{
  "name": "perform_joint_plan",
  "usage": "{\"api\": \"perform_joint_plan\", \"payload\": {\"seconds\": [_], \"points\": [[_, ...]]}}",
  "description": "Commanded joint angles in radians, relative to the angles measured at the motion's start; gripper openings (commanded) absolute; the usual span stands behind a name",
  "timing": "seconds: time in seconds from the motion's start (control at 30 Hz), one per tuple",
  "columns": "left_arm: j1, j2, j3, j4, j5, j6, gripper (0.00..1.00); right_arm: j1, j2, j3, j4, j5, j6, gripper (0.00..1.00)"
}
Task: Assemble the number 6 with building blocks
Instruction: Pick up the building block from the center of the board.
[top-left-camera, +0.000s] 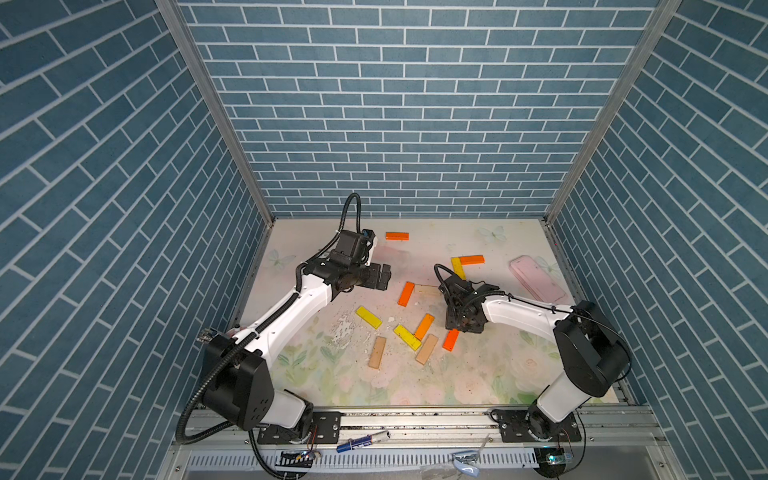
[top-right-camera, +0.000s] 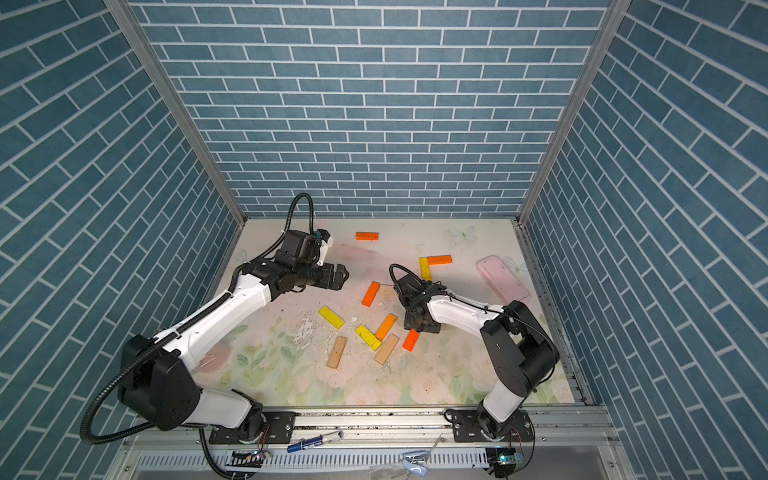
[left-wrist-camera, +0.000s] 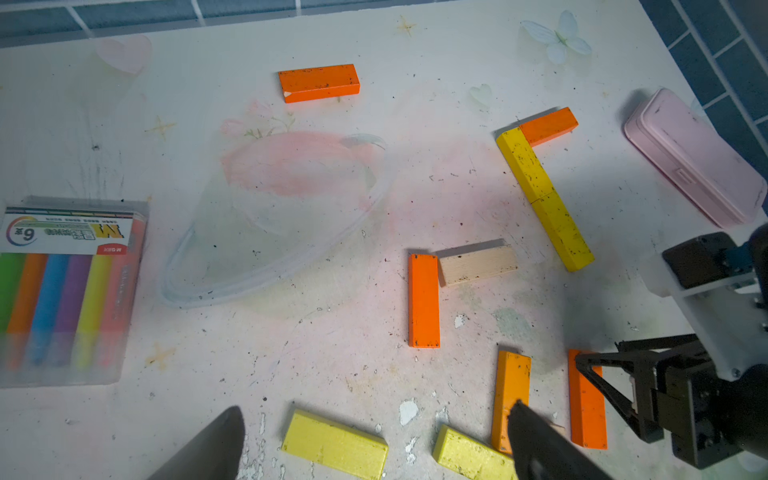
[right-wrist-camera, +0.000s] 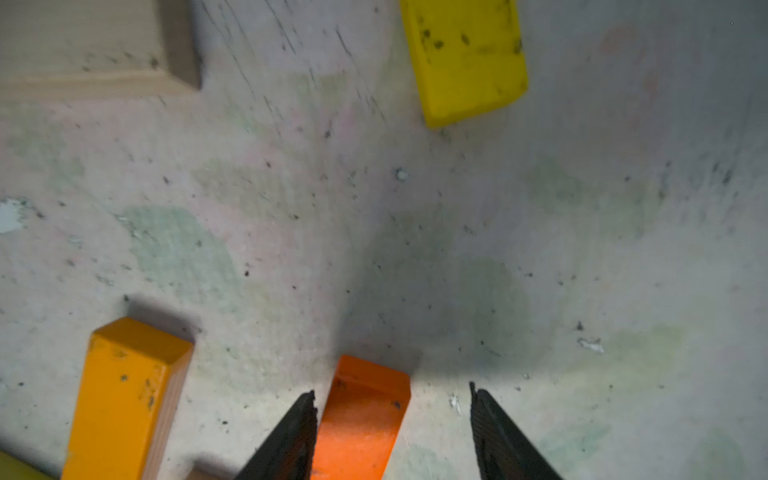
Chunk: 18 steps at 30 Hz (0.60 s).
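So, step: grabbing orange block (right-wrist-camera: 359, 419)
Right gripper (right-wrist-camera: 391, 390): jaws half-wide around it
Left gripper (top-left-camera: 383, 277): jaws wide, empty
Next: close, lift

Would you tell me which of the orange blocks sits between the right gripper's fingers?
The deep orange block beside the tan plank, nearest the right arm's base. The right gripper straddles it alone; every other orange one lies outside its fingers.

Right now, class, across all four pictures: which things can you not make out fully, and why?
- Orange block between the right jaws: right wrist view, cut off by the frame edge; top views, far end under the wrist.
- Pack of sticks: top views, out of sight, seemingly beneath the left arm.
- Tan block: right wrist view, blurred, cut by the edge.
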Motion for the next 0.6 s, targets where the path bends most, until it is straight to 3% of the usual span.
{"api": "perform_joint_plan", "payload": {"seconds": [0.0, 0.13, 0.33, 0.57], "points": [[0.006, -0.021, -0.012, 0.010, 0.003, -0.017, 0.99, 0.004, -0.030, -0.024, 0.060, -0.030, 0.131, 0.60], [0.006, -0.021, -0.009, 0.010, 0.007, -0.019, 0.99, 0.015, -0.004, -0.024, 0.074, -0.060, 0.161, 0.57], [0.010, -0.030, -0.011, 0.012, 0.003, -0.019, 0.99, 0.033, 0.013, -0.046, 0.078, -0.101, 0.261, 0.44], [0.023, -0.038, -0.018, 0.024, 0.015, -0.029, 0.99, 0.041, -0.022, -0.040, 0.056, -0.107, 0.371, 0.15]]}}
